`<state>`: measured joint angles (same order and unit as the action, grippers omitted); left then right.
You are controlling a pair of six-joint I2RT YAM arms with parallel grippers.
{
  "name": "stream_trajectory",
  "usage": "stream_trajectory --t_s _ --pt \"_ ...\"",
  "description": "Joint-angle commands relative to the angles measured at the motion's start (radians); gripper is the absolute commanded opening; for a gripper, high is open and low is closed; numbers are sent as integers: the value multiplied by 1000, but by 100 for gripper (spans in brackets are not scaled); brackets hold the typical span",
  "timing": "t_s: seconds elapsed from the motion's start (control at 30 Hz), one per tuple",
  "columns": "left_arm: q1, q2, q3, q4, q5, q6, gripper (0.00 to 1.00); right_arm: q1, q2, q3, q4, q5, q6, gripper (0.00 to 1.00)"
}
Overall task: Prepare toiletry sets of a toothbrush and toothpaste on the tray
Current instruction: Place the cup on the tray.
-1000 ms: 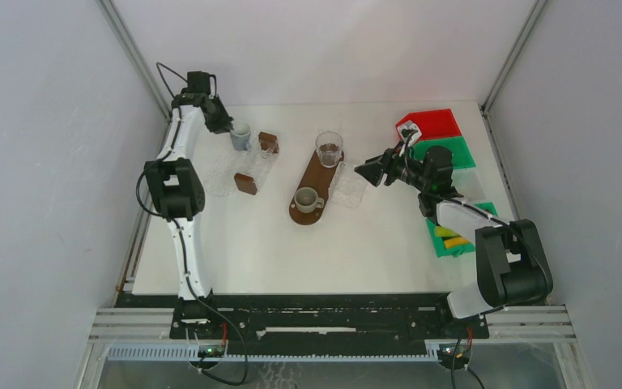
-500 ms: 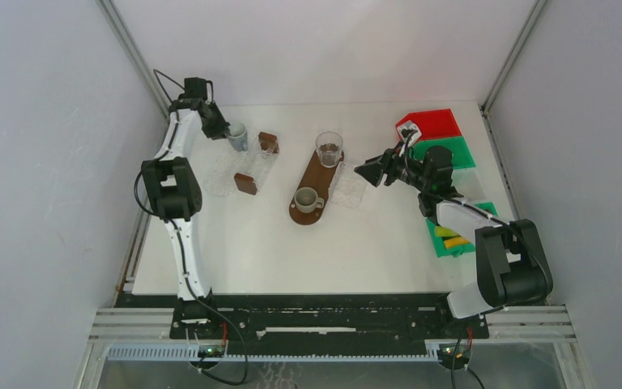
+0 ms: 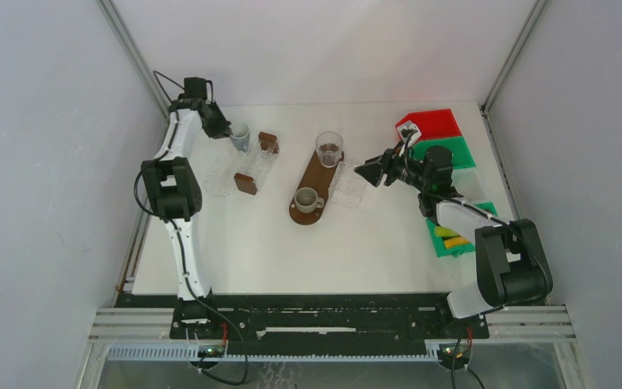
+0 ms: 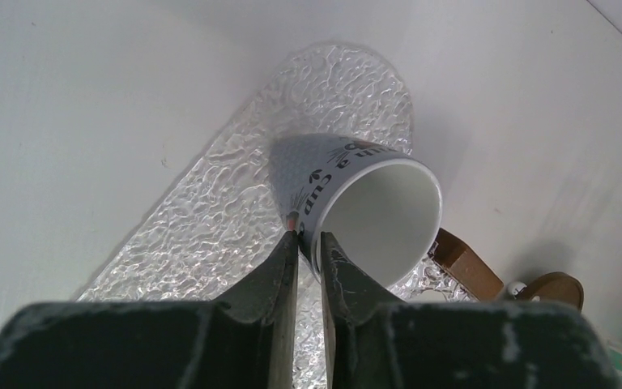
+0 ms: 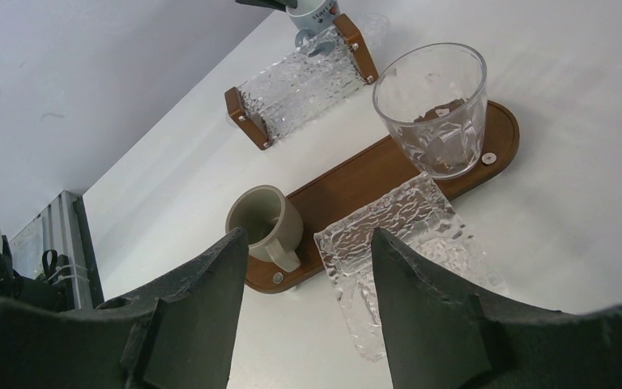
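Left claw (image 4: 308,237) clenched on printed cup (image 4: 370,204) rim, clear only from its wrist view; right claw (image 5: 308,237) agape

The right arm (image 3: 462,212) covered part of a green bin (image 3: 433,232); the yellow and green pieces (image 3: 453,241) inside were too small to identify. The right wrist view's top edge cut off the printed cup (image 5: 314,11). In the left wrist view its lettering curved out of sight, and the left tool (image 4: 308,237) hid some of its rim.
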<state>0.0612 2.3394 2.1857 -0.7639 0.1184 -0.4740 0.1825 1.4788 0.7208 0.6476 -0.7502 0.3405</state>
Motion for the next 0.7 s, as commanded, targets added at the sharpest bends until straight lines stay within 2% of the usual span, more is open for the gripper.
stream_trajectory --t_s 0.0,0.2,0.3,0.43,0.57,0.67 --pt "2 -69 -7 28 32 -25 22 -8 -3 9 49 -11 8 65" --pt "15 -133 -36 49 -21 -30 36 -5 -9 9 50 -17 6 65" --pt "18 -177 -37 49 -40 -20 39 -2 -15 10 47 -19 2 65" --pt "17 -317 -97 80 -50 -1 44 15 -40 19 27 -22 -13 65" --pt "-24 -612 -414 339 -16 -2 48 66 -104 60 -80 13 -68 66" --pt "-121 -836 -650 544 -29 38 58 103 -185 97 -216 61 -133 66"
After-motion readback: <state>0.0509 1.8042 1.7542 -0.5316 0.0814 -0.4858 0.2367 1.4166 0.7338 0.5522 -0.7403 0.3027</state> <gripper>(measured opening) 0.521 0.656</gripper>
